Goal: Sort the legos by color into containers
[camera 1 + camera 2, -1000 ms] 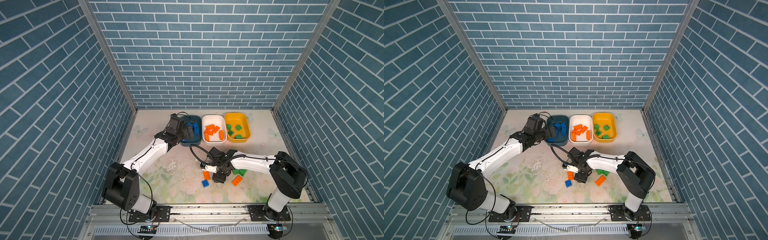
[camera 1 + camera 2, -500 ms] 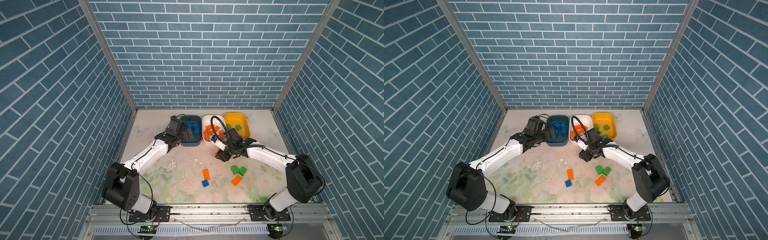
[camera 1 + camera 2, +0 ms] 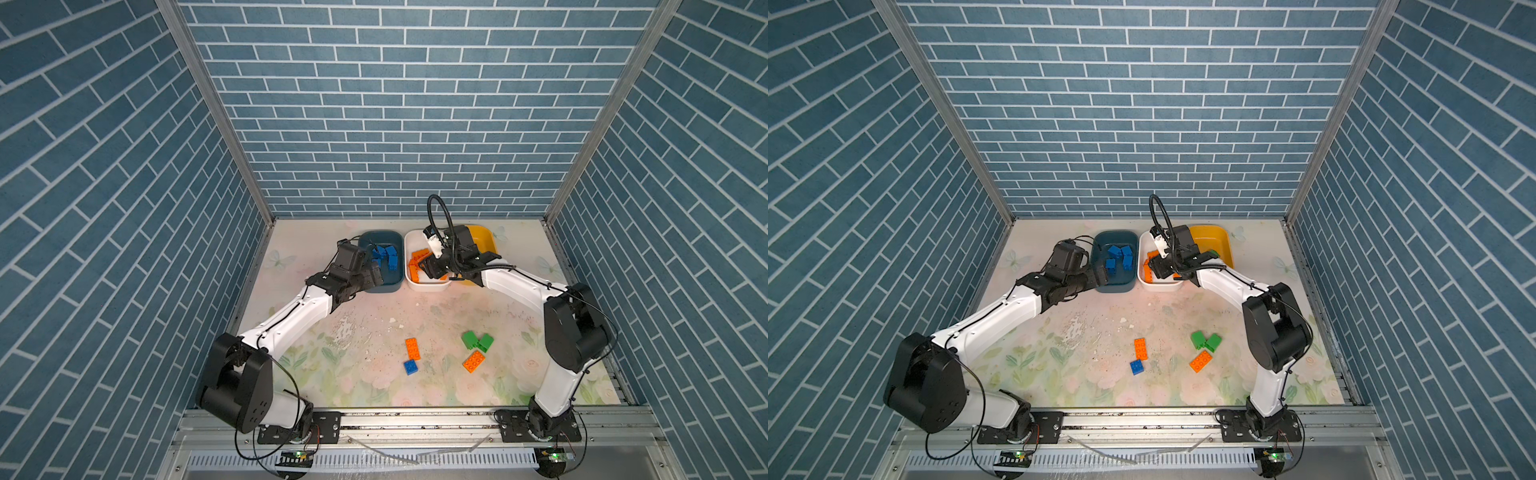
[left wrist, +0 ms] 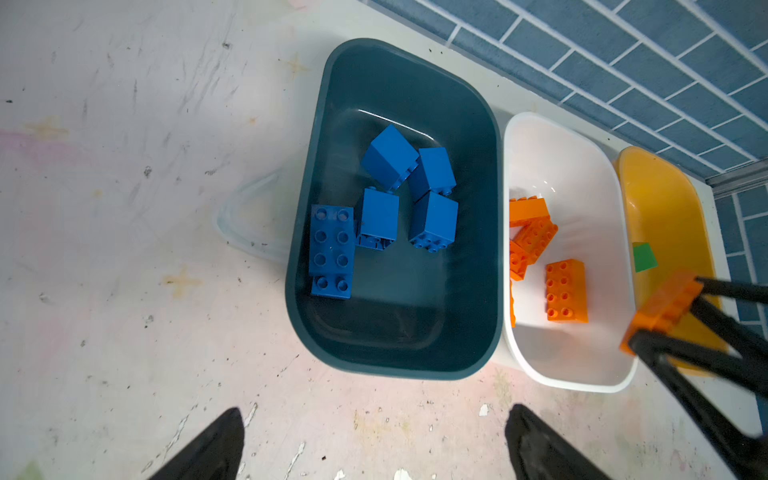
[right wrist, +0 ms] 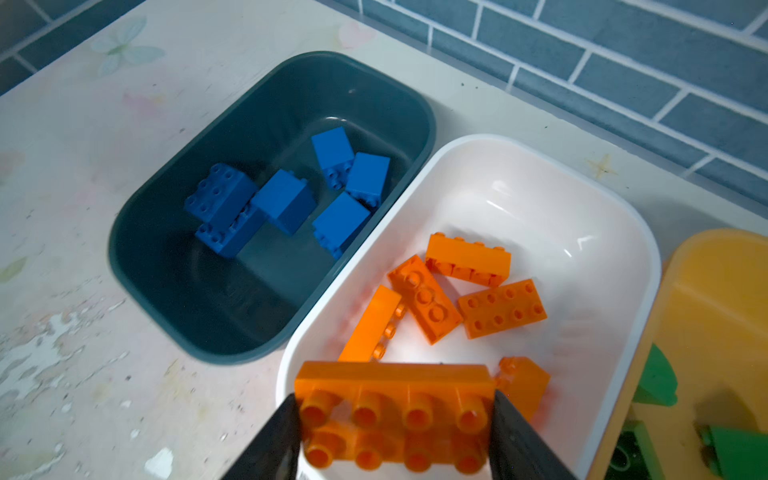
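My right gripper (image 5: pixel 395 419) is shut on an oblong orange lego (image 5: pixel 395 386), held by its ends just above the near end of the white container (image 5: pixel 540 195). Several orange legos (image 5: pixel 500 307) lie inside that tub. The teal container (image 4: pixel 399 328) holds several blue legos (image 4: pixel 332 249). My left gripper (image 4: pixel 374 419) stands open and empty over the table by the teal tub's near rim. Loose on the table in both top views are two orange legos (image 3: pixel 412 348) (image 3: pixel 473 361), one blue lego (image 3: pixel 410 367) and two touching green legos (image 3: pixel 477 340).
The yellow container (image 5: pixel 715 291) stands to the right of the white one, with green legos (image 5: pixel 656 382) in it. All three tubs sit in a row against the back brick wall (image 3: pixel 395 124). Brick walls close both sides.
My right gripper has lifted the orange lego from among the loose legos at the table's front and carried it back over the white tub. The left arm has moved slightly toward the front and down.
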`<state>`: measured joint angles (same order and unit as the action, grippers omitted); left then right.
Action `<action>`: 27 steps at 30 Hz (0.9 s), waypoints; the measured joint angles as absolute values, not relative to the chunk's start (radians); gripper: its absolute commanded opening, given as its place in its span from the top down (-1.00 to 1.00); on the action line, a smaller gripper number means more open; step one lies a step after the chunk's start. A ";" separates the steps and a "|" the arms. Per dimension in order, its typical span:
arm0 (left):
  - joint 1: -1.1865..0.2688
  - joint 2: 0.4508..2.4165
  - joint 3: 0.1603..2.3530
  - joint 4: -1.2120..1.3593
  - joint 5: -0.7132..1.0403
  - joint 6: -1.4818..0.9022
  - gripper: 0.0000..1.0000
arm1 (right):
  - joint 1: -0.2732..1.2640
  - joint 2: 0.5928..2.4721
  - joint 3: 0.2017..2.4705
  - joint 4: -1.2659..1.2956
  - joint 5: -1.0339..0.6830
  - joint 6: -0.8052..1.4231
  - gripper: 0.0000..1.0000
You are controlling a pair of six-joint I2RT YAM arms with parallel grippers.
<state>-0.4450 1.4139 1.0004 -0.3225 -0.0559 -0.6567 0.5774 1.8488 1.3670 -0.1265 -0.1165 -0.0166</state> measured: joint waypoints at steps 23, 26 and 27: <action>-0.899 1.385 0.910 -0.591 -0.083 -0.641 -0.99 | 0.571 1.761 1.278 -0.032 0.041 0.160 -0.99; -0.969 1.428 0.912 -0.598 -0.039 -0.630 -0.99 | 0.571 1.637 1.155 0.036 0.076 0.193 -0.98; -0.992 1.448 0.918 -0.604 -0.028 -0.629 -0.99 | 0.571 1.597 1.113 0.062 0.092 0.206 -0.98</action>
